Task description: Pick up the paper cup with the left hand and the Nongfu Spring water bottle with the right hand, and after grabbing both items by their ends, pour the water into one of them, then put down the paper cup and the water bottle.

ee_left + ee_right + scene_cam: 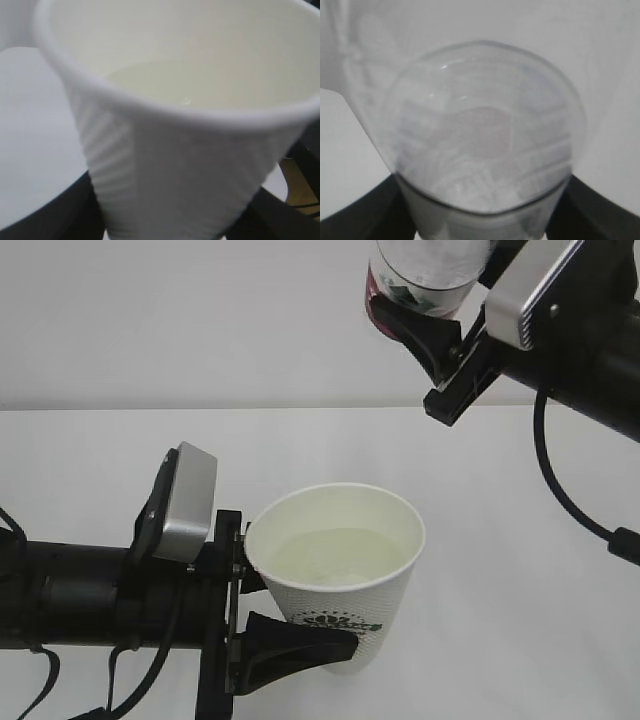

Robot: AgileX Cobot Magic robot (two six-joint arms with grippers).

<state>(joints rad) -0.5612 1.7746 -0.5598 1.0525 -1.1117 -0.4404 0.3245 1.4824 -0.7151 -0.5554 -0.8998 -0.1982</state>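
Two grips are loaded: the left gripper point(290, 615) clasps the water-filled paper cup point(338, 575) above the table point(520, 570), the right gripper point(420, 315) clamps the Nongfu Spring water bottle point(425, 265) higher, so a jerky set-down could slop water point(335, 558).

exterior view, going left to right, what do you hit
left gripper → paper cup holding water → Nongfu Spring water bottle, high up → right gripper clamped on it
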